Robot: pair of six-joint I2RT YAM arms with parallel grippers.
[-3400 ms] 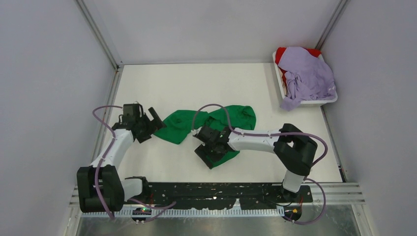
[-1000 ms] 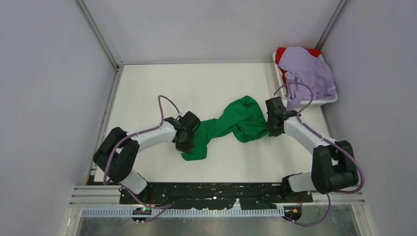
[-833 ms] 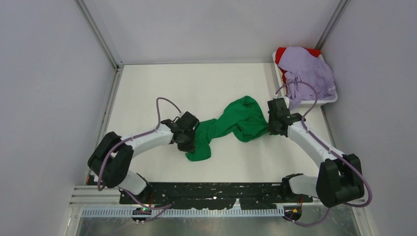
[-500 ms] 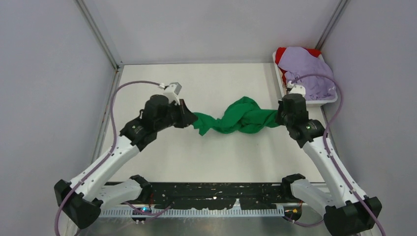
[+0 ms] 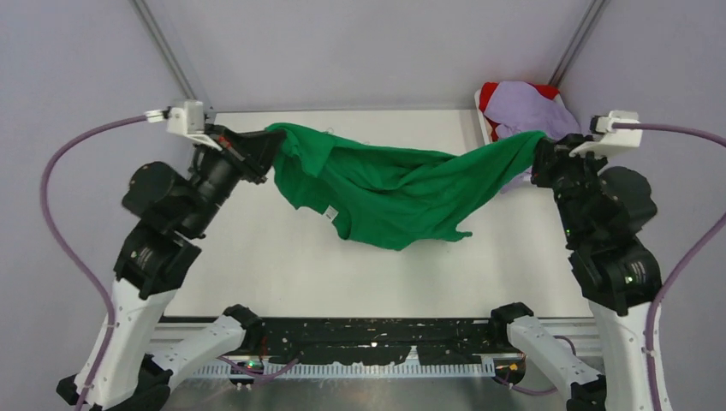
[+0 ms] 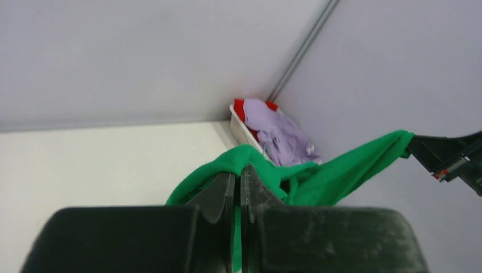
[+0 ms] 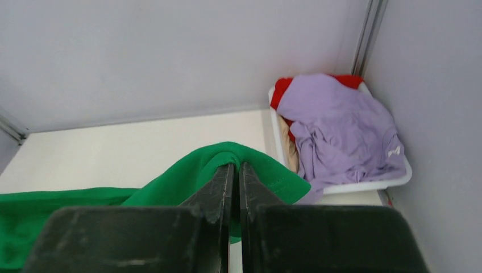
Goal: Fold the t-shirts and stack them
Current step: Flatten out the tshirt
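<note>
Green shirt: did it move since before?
Yes. The green shirt went up off the table and stretched wide, its right end now reaching in front of the white tray.

Even, bright diffuse light; near jaws blurred in wrist views.

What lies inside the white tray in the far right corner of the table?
A crumpled purple shirt lies on top in the white tray. A red shirt shows under it at the far end. The rest of the red shirt and the tray's bottom are covered.
</note>
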